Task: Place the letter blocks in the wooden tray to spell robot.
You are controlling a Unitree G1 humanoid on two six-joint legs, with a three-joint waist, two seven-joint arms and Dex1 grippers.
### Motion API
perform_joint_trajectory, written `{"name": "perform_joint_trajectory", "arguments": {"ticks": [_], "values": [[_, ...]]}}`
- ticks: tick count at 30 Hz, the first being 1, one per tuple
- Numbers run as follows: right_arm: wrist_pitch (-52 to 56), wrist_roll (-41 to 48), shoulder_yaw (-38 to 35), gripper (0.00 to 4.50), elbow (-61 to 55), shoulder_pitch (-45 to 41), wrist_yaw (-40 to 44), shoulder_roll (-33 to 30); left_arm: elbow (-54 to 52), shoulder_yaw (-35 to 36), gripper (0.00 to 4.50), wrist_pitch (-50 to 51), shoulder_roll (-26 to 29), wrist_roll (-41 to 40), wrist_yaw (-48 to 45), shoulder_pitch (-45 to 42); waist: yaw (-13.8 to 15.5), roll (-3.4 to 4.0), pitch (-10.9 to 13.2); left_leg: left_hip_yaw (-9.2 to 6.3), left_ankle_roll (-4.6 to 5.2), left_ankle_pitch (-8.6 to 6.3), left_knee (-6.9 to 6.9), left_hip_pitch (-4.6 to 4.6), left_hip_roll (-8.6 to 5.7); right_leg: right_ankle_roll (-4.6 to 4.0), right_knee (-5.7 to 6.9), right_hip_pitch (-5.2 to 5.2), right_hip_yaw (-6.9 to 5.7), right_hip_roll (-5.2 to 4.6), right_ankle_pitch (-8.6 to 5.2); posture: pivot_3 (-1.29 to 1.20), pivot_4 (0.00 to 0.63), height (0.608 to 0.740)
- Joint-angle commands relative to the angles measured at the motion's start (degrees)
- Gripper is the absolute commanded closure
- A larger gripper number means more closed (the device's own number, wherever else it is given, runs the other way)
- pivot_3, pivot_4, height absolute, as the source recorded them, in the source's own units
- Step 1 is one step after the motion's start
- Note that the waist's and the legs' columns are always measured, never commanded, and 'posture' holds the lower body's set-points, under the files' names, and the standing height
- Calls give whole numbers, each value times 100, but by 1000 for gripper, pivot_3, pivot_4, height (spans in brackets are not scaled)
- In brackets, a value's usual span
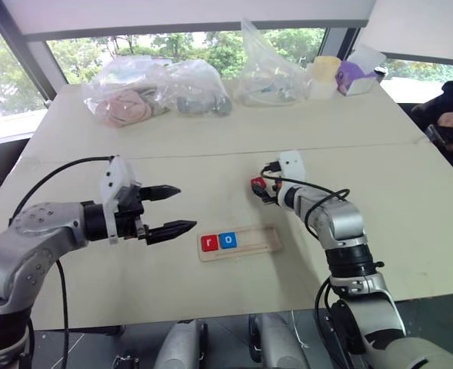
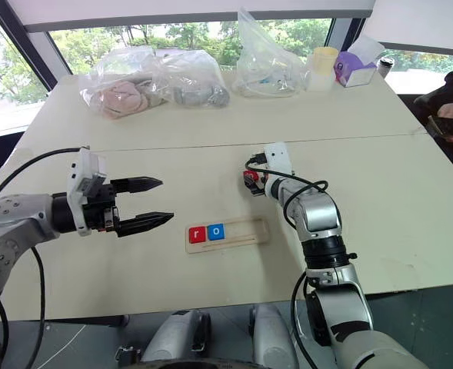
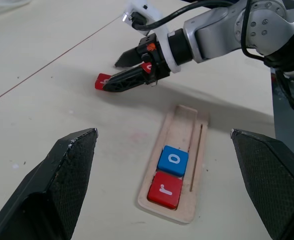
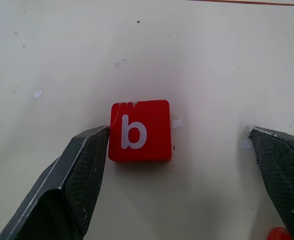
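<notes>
Desk (image 1: 211,154): pale, wide surface bearing all items listed.

Wooden tray (image 1: 257,240): long, shallow, light wood, lying flat near the front middle of the desk. Holds two blocks side by side at its left end: red r block (image 1: 209,243), then blue o block (image 1: 227,240), touching each other. The rest of the tray is bare.

Red b block (image 4: 140,131): flat on the desk behind the tray and toward the right, letter face up.

Right hand (image 4: 176,165): released, fingers spread wide, lowered over the b block. One finger (image 4: 82,170) sits just beside the block's edge; the other stands well apart on the far side. Block not grasped.

Left hand (image 1: 171,209): released, fingers apart, nothing held, raised above the desk to the left of the tray, pointing toward it.

Clear plastic bags (image 1: 157,91): along the far edge of the desk, contents unclear.

Yellow cup (image 1: 324,75) and purple box (image 1: 357,77): far right corner, near each other.
</notes>
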Motion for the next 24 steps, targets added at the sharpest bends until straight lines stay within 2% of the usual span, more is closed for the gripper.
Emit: {"name": "perform_joint_trajectory", "arguments": {"ticks": [1,7,15,18,23,24], "values": [[-183,-173,292,0,176,10,127,21,-223,11,39,-177,17,30,111,14,0,-1,-1,0,0,0,0,0,0,0,0,0,0,1,0,0,150,725],[-465,-434,488,0,450,-30,171,83,-294,-62,39,-268,0,72,280,119,-21,-1,-1,0,-2,2,0,7,4,-3,4,3,2,6,1,0,150,725],[-427,-293,128,0,871,-178,170,268,-295,-195,39,-341,-37,145,443,111,-56,-2,-2,-1,-3,2,0,29,5,-6,7,20,3,8,2,0,150,725],[-372,-296,134,822,879,-197,271,288,-320,-203,0,-369,-37,156,487,182,-82,-2,-2,-1,-3,2,1,32,5,-7,7,25,3,7,2,0,150,725],[-402,-440,340,3323,822,-183,340,266,-293,-254,0,-400,-38,197,529,164,-134,-2,-2,-1,-3,2,-6,31,5,-4,3,23,3,6,2,0,150,725],[-372,-464,400,3316,757,-163,366,254,-281,-255,0,-395,-53,188,544,141,-133,-2,-2,-1,-3,2,-7,31,5,-4,3,22,3,6,2,0,150,725]]}}
